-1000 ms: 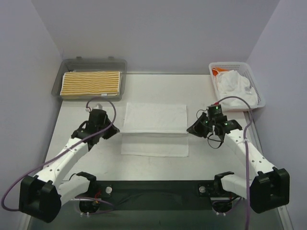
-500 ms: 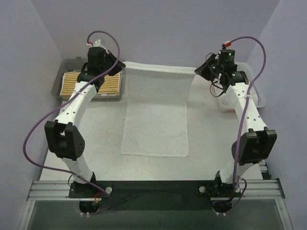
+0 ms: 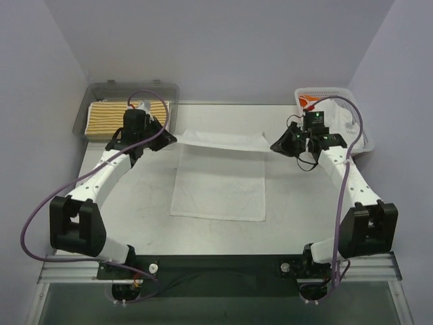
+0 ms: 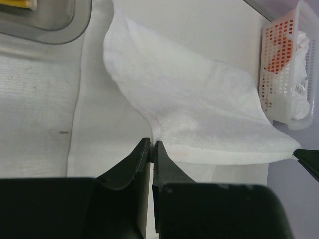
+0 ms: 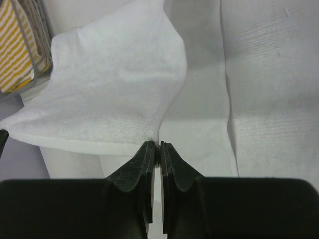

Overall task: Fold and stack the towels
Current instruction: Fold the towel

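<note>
A plain white towel (image 3: 218, 184) lies spread in the middle of the table, with its far edge raised off the surface. My left gripper (image 3: 169, 139) is shut on the far-left corner, and the left wrist view shows the gripper (image 4: 152, 145) pinching the cloth (image 4: 189, 114). My right gripper (image 3: 272, 145) is shut on the far-right corner, and the right wrist view shows that gripper (image 5: 158, 147) nipping the towel (image 5: 109, 84). The edge sags slightly between them. A folded yellow-and-white striped towel (image 3: 101, 120) lies in the grey tray (image 3: 95, 91).
A white mesh basket (image 3: 331, 91) at the far right holds crumpled white cloth (image 3: 353, 125) and something orange (image 3: 308, 101). The left wrist view also shows the basket (image 4: 279, 64). Purple walls close in the left, right and far sides.
A second ago the towel lay folded over with both grippers low at mid-table. They swung its edge up and far back, unfolding it, then came down and nearer.
</note>
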